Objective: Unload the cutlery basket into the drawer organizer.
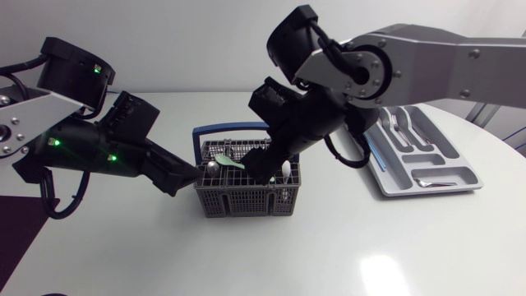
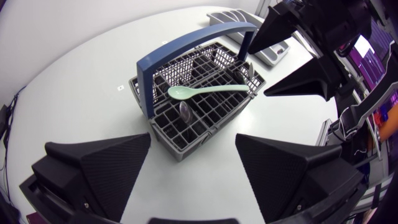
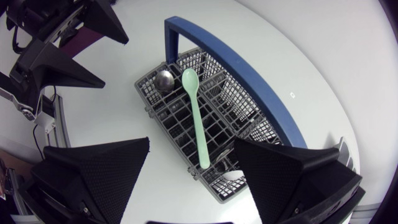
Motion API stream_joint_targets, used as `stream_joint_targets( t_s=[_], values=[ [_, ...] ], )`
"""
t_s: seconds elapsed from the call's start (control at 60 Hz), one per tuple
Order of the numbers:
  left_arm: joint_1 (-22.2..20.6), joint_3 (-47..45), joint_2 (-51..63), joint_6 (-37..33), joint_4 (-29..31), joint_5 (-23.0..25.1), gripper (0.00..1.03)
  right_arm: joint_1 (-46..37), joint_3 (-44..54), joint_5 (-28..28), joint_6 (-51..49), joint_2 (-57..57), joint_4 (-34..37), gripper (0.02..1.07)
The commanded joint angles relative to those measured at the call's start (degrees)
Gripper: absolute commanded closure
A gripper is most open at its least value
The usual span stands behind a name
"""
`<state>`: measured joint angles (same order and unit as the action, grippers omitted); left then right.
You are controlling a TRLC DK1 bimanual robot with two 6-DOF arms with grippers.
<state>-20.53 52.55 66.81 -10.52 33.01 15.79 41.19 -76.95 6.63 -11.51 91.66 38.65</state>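
while green spoon (image 3: pixel 199 124) lies across basket (image 3: pixel 236 65), left gripper (image 2: pixel 193 143), right gripper (image 3: pixel 191 144) gape empty.

Counted: 1 cutlery basket (image 1: pixel 246 201) | 1 green spoon (image 1: pixel 231 163) lay across the basket | 2 metal spoons (image 1: pixel 213 168) stood inside it | 1 drawer organizer (image 1: pixel 464 175) sat near it

Spoon (image 3: pixel 198 121) across basket (image 1: pixel 246 202) top; organizer (image 1: pixel 450 174) on table (image 1: pixel 329 247), R of basket.
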Motion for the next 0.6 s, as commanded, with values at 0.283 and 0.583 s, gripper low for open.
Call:
stream_joint_targets(
  t_s=[0.283,0.583],
  values=[
    [-0.47,-0.26,-0.45,-9.87,0.30,1.52,0.10,1.09,-2.59,-0.04,-3.70,5.73,0.02,0.20],
    [-1.26,-1.58,-2.56,-11.80,0.30,1.61,0.10,1.26,-4.00,-0.92,-5.98,10.65,-1.39,0.25]
  ],
)
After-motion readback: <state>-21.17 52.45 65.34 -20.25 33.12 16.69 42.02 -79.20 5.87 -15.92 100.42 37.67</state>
